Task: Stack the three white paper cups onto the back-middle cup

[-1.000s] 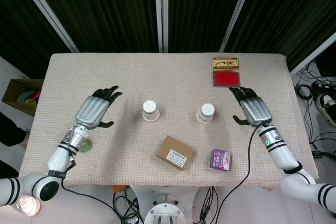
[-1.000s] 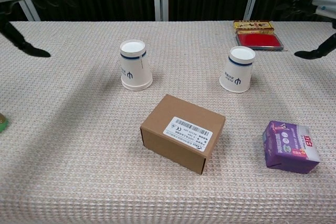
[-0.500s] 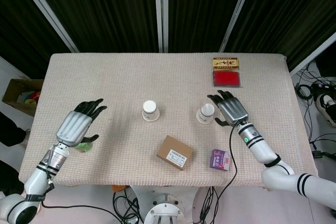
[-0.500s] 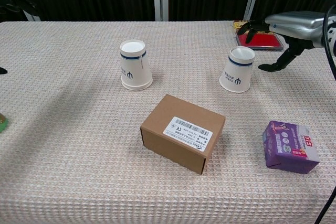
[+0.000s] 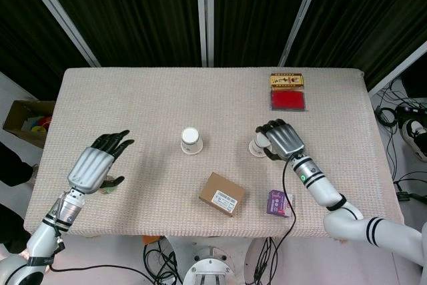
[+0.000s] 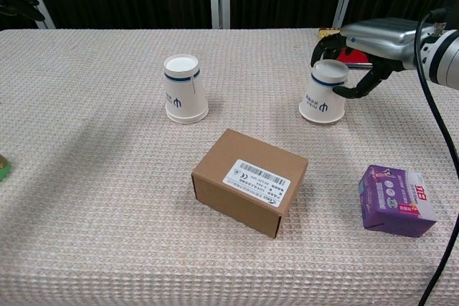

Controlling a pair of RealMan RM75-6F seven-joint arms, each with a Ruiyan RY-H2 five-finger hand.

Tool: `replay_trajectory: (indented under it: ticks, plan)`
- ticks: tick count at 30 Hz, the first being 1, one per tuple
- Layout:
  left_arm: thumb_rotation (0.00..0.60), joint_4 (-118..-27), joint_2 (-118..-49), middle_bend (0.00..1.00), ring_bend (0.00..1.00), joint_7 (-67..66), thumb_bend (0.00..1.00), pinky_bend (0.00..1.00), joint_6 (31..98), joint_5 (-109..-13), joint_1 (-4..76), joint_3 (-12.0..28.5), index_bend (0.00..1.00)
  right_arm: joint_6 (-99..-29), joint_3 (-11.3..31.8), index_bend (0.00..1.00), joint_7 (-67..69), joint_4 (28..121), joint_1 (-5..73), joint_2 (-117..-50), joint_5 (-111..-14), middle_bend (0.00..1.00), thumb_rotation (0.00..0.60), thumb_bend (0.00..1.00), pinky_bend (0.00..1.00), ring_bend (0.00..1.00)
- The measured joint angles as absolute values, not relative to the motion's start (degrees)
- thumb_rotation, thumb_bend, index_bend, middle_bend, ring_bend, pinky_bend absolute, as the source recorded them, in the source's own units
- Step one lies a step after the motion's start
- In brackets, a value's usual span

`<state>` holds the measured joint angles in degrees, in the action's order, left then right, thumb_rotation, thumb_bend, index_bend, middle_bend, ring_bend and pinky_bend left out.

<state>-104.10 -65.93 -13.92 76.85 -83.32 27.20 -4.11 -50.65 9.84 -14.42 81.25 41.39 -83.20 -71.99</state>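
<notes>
The right hand curls loosely around the right paper cup toward the table's right edge; an uneven squeeze may crush or tip it.

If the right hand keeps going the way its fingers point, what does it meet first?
The right-hand cup: the right hand already curls around its top, though contact is unclear. Beyond it stands the other cup.
</notes>
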Motion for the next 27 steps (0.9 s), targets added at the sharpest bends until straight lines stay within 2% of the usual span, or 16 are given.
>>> replay_trajectory:
  ticks: [5, 14, 21, 27]
  plan:
    - [0.6, -103.7, -65.3, 0.07, 0.12, -12.8, 0.15, 0.17, 77.5, -84.0, 25.6, -3.8, 0.17, -53.8, 10.7, 0.46, -13.0, 85.4, 41.1, -80.5, -74.9, 0.47, 0.6, 0.42, 0.3, 0.27]
    - [0.6, -104.0, -64.3, 0.07, 0.12, -12.0, 0.15, 0.17, 78.6, -85.4, 23.1, -3.2, 0.17, -52.5, 17.4, 0.46, -14.1, 93.4, 47.7, -77.0, -74.9, 0.44, 0.6, 0.42, 0.3, 0.26]
    - [0.6, -103.2, -64.2, 0.07, 0.12, -10.8, 0.15, 0.17, 78.9, -85.8, 21.5, -2.9, 0.17, -46.4, 20.4, 0.46, -19.7, 90.9, 56.9, -82.0, -67.6, 0.43, 0.6, 0.42, 0.3, 0.26]
    - [0.6, -102.3, -64.1, 0.07, 0.12, -9.0, 0.15, 0.16, 77.7, -85.4, 20.8, -2.6, 0.17, -44.0, 20.6, 0.46, -23.3, 85.5, 62.1, -87.0, -62.8, 0.43, 0.6, 0.42, 0.3, 0.26]
